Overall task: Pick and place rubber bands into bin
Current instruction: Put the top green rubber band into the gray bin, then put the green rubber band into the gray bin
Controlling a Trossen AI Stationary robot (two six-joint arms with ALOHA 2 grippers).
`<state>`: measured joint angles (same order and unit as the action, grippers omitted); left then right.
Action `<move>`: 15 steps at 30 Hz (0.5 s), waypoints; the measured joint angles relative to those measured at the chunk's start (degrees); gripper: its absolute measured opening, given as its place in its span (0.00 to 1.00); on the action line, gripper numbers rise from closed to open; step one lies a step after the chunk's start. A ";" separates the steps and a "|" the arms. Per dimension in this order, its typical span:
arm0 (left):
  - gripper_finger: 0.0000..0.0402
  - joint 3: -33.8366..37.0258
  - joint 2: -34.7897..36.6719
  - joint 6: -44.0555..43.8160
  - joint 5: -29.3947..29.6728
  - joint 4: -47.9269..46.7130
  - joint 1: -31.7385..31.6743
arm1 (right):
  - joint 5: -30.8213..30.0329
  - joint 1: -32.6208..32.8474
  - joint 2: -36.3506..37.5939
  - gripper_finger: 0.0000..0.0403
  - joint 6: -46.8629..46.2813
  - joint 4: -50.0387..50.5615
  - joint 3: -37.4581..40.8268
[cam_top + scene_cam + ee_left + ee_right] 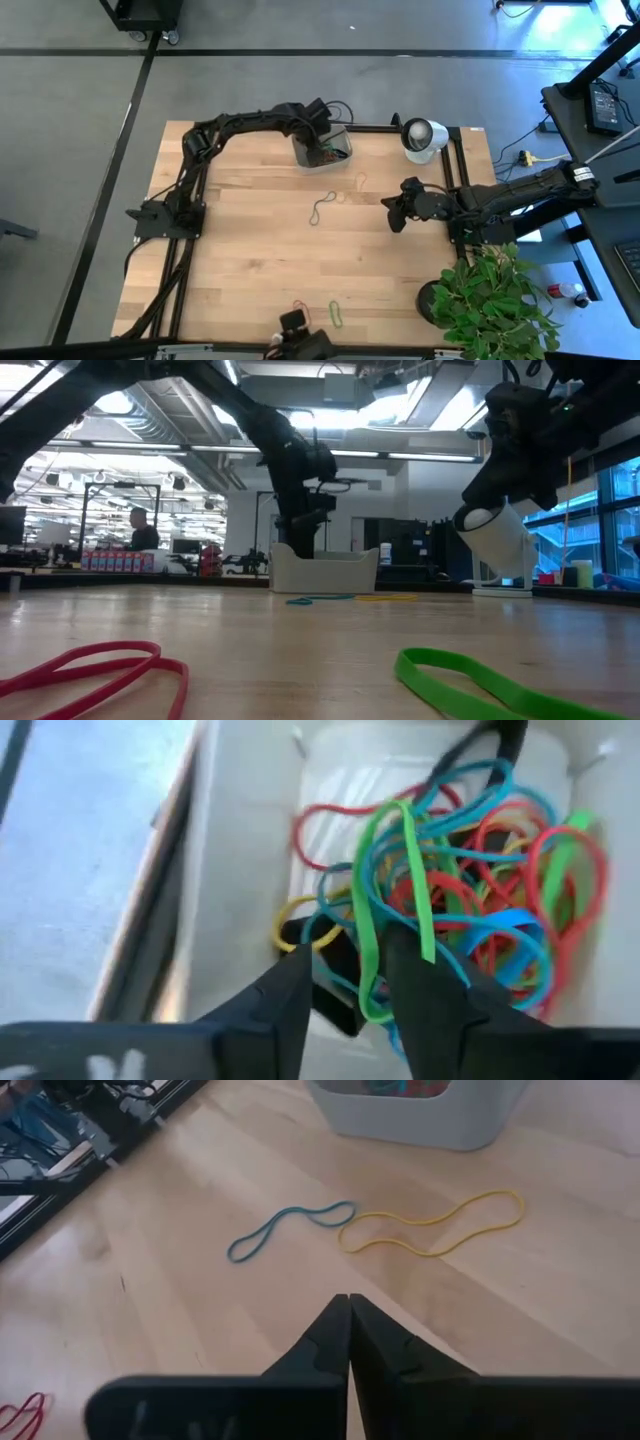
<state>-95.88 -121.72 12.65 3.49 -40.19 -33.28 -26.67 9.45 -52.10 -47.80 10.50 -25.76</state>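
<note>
Rubber bands (450, 890): light, limp, stretchy loops, heaped in bin (322, 147); left gripper (350, 982) over it, jaws spread around green loop. Blue band (290, 1230) and yellow band (430, 1223) lie flat on table (250, 250): pinch one strand. Right gripper (348, 1330) hovers nearby, jaws pressed together.

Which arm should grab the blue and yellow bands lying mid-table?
Right, probably. The right gripper hangs shut and empty beside the blue band and yellow band. The left gripper is over the bin with a green band between its fingers.
</note>
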 joint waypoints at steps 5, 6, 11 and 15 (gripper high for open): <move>0.36 -2.12 2.95 -1.21 2.21 -1.19 0.00 | 0.03 -0.04 0.00 0.02 0.29 0.04 0.00; 0.36 -2.64 3.71 -1.91 2.31 -1.29 0.00 | 0.07 -0.04 0.00 0.02 0.32 0.06 0.00; 0.36 -4.18 7.89 -7.76 2.55 -2.79 0.51 | 0.14 -0.04 0.00 0.02 0.39 0.07 0.00; 0.33 -4.21 11.85 -17.77 1.22 -6.70 2.37 | 0.17 -0.04 -0.02 0.02 0.47 0.04 0.00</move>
<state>-100.09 -109.87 -5.12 4.72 -46.89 -30.90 -26.50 9.41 -52.12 -47.33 10.55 -25.76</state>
